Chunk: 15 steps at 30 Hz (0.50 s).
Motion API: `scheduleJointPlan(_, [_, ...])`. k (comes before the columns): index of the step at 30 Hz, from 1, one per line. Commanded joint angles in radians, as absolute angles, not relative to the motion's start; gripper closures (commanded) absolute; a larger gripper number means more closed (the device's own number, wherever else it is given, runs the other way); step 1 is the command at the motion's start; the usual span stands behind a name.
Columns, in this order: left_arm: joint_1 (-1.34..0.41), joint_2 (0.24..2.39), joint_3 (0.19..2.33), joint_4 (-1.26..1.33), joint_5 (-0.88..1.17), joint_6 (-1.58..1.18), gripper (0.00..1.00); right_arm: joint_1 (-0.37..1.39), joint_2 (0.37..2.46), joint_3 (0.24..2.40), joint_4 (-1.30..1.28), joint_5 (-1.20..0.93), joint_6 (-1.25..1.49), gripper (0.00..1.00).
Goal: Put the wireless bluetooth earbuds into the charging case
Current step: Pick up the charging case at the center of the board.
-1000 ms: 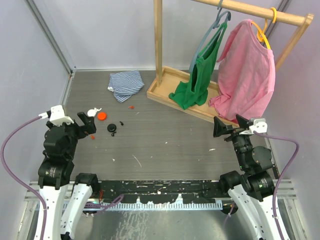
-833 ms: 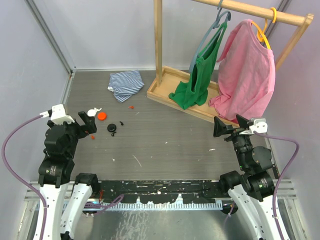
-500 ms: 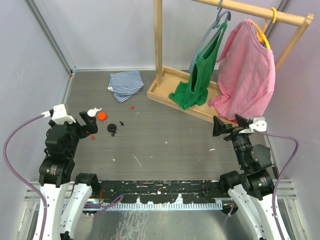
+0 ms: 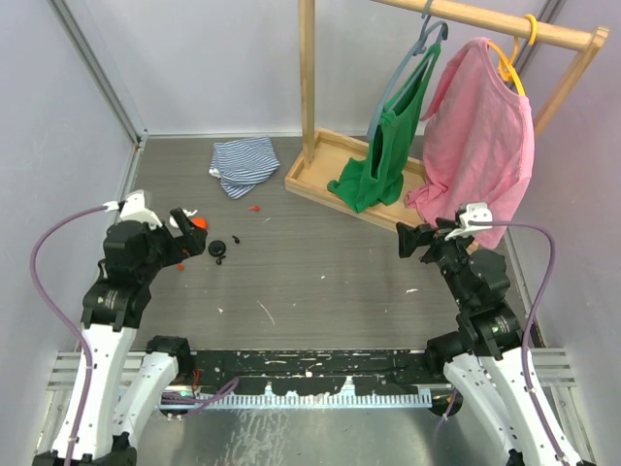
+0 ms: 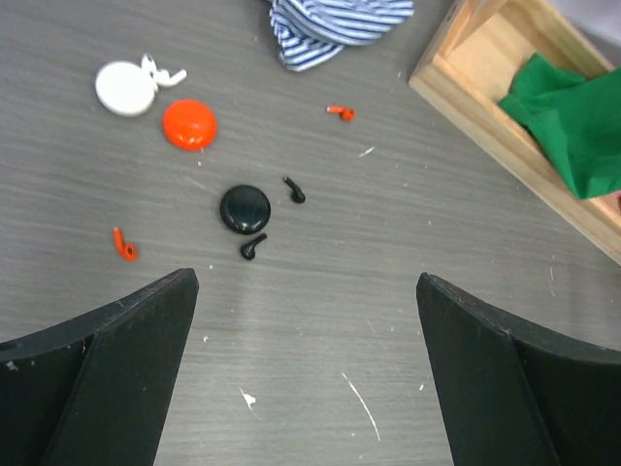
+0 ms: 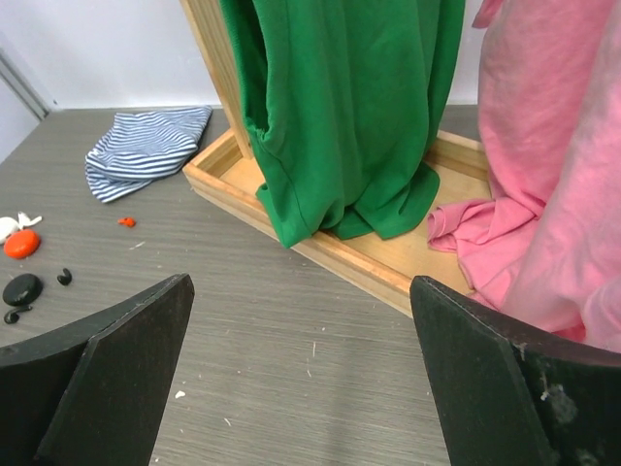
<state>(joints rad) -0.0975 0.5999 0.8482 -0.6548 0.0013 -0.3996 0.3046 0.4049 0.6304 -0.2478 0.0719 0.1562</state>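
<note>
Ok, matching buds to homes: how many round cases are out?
3: white case at far left, orange case beside it, black case lower right of both. None looks hidden.

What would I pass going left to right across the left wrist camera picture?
White case → orange case → black case → upper black earbud → upper orange earbud → wooden tray.

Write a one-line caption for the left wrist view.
Open left gripper facing a black case, two black earbuds beside it.
</note>
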Motion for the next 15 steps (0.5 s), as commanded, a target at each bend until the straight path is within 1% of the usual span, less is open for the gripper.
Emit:
scheduleJointPlan(1, [-0.101, 0.699, 0.907, -0.702, 0.033, -0.473, 0.02, 0.301, 0.415, 0.664, -0.227, 0.040, 0.135, 0.00])
scheduleJointPlan(6, [-0.101, 0.811, 0.926, -0.727, -0.012, -0.491, 0.02, 0.301, 0.381, 0.615, -0.179, 0.020, 0.160, 0.00])
scheduleJointPlan(10, [-0.101, 0.902, 0.950, -0.745, -0.095, -0.514, 0.02, 0.302, 0.373, 0.611, -0.172, 0.007, 0.154, 0.00])
scheduleJointPlan(15, [-0.098, 0.980, 0.936, -0.710, -0.125, -0.533, 0.02, 0.302, 0.344, 0.595, -0.159, 0.024, 0.165, 0.00])
